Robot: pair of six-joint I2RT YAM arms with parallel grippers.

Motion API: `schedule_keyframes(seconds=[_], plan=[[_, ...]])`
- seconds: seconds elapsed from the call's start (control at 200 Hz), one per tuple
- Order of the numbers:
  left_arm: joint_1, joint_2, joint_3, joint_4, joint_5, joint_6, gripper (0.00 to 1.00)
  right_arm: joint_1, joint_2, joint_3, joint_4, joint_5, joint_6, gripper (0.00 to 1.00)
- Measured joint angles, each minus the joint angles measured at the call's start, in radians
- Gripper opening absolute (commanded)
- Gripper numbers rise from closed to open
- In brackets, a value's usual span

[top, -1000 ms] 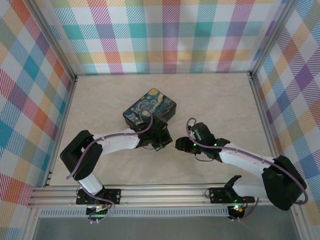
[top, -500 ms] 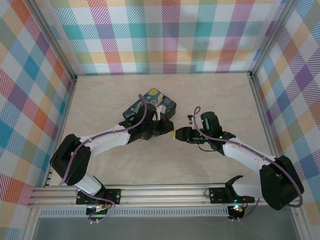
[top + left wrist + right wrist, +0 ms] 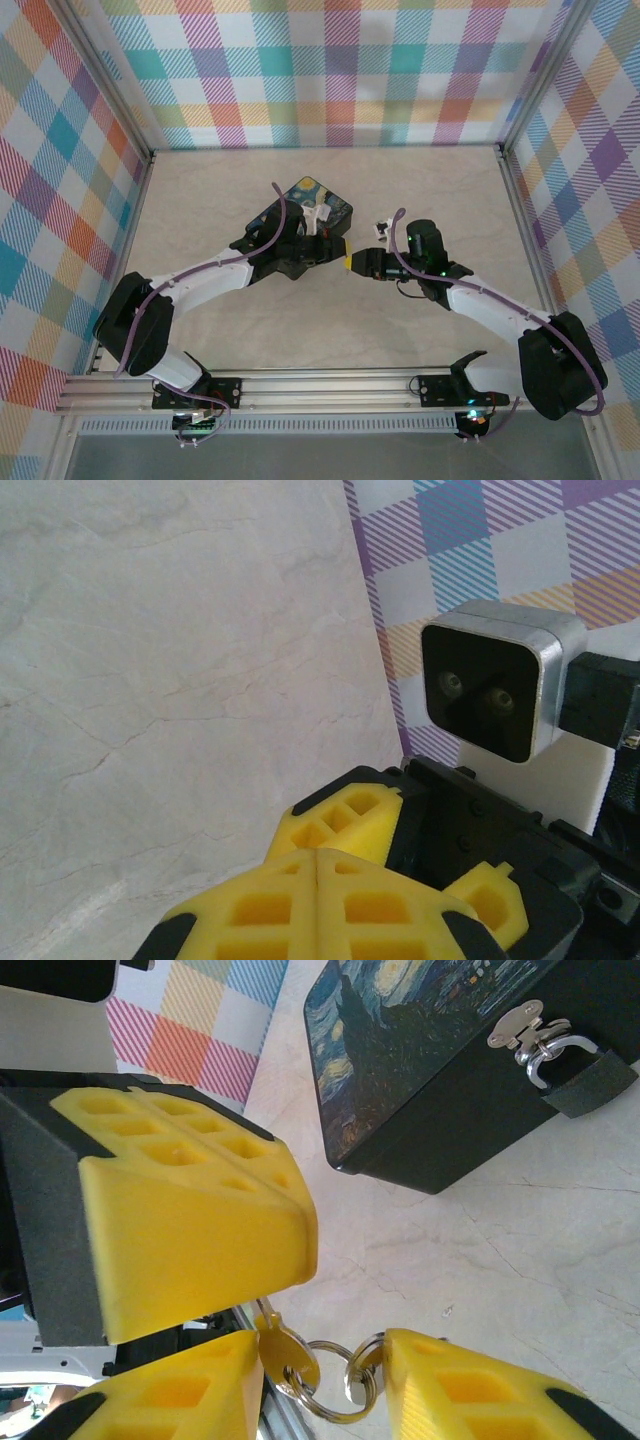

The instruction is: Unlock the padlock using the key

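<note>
Two arms meet over the middle of the bench [image 3: 220, 200], as I see it from the top camera. On my left, the left end effector [image 3: 318, 865] has its yellow fingers pressed flat together. In the right wrist view the key [image 3: 284, 1356] hangs from their tip, its blade pinched there and its round head pointing down, with a key ring [image 3: 335, 1400] looped through it. Just beyond that arm's wrist sits the painted tin box [image 3: 420, 1070], dark with a swirling night-sky lid, and the padlock [image 3: 565, 1065] hangs from the hasp on its front wall. To the right, the right end effector [image 3: 325, 1352] faces the left one tip to tip, its fingers spread to either side of the key head and ring. I cannot tell whether they touch the metal.
</note>
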Motion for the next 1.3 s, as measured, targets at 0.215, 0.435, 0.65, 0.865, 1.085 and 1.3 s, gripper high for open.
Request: schedule_keyframes(seconds=[0.215,0.435,0.65,0.865,1.085,1.3], plan=[[0.0,-0.004,-0.008,-0.002,0.007,0.008,0.0,-0.005,-0.016,0.0,-0.016,0.003,-0.021,0.34],[0.0,-0.005,-0.017,0.001,0.007,0.007,0.0,-0.006,-0.025,0.0,-0.023,0.002,-0.026,0.28],[0.0,-0.005,-0.02,0.015,0.008,0.003,0.0,-0.006,-0.025,0.0,-0.006,-0.016,-0.019,0.24],[0.0,-0.005,-0.022,0.05,0.016,-0.012,0.0,-0.007,-0.021,-0.002,0.039,-0.028,0.006,0.22],[0.001,-0.005,-0.034,0.079,0.023,-0.037,0.0,-0.01,-0.018,-0.023,0.088,-0.035,0.035,0.16],[0.002,-0.005,-0.041,0.103,0.022,-0.061,0.0,-0.01,-0.017,-0.06,0.177,-0.035,0.086,0.11]])
